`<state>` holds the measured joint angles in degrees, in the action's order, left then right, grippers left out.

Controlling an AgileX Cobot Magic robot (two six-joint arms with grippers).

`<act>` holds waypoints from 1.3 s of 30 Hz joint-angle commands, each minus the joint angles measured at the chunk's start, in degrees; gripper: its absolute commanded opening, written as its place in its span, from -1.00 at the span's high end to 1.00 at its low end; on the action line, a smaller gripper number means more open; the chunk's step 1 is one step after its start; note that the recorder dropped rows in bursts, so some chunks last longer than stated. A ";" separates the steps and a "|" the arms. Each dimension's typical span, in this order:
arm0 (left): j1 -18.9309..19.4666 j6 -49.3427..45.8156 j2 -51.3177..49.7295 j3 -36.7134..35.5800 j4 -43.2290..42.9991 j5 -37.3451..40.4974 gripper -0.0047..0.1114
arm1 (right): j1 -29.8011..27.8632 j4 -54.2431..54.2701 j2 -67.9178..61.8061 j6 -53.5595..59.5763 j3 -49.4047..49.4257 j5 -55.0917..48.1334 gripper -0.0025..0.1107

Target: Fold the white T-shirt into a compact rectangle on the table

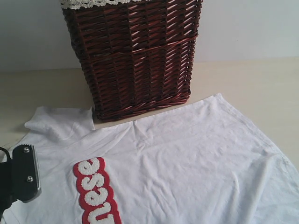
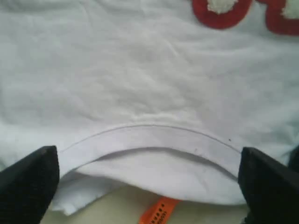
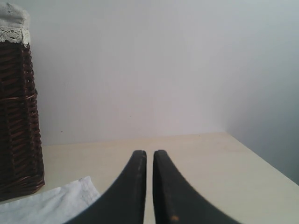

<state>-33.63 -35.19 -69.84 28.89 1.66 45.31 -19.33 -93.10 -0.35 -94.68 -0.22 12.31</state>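
White T-shirt point(image 1: 187, 154) lies spread flat, print side up, over the 6 o'clock half of the table point(image 1: 261, 79) in the exterior view. A sleeve point(image 1: 56, 122) is bunched at 10 o'clock, and one straight edge runs off toward 3. Its long axis seems to run from the neck at about 8 o'clock to the hem near 3, since the lettered patch point(image 1: 96, 193) crosses that line.

The left gripper point(image 2: 147, 186) is plainly the nearer arm. Its jaws stand wide apart and hold nothing, and the curved collar point(image 2: 149, 135) lies between them, with the orange tag point(image 2: 159, 212) poking out just beside it. The right gripper point(image 3: 149, 156) hangs off the cloth over bare table. Its jaws are closed to a thin slit and are empty.

The cloth is soft, lightly creased cotton, the letters are fuzzy white on red, and the collar is a double-stitched band. The table is smooth, matte beige. A dark wicker basket point(image 1: 135, 56) with lace trim stands at 12 o'clock, touching the shirt's far edge.
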 commanded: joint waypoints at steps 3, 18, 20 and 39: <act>-0.18 -1.87 -6.86 -0.23 -0.78 -0.92 -0.89 | -0.02 0.12 0.35 0.12 0.22 0.18 0.81; -0.18 5.33 -9.49 -6.27 -1.66 -5.73 -0.89 | -0.02 0.12 0.35 0.12 0.22 0.18 0.81; -0.18 5.61 -9.49 -6.28 -1.66 -7.59 -0.89 | -0.02 0.12 0.35 0.12 0.22 0.18 0.81; -0.18 3.91 -16.76 -6.28 -2.09 -11.71 -0.89 | -0.02 0.12 0.35 0.12 0.22 0.18 0.81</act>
<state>-33.63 -30.97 -85.24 22.84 -0.32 35.20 -19.33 -93.10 -0.35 -94.68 -0.22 12.31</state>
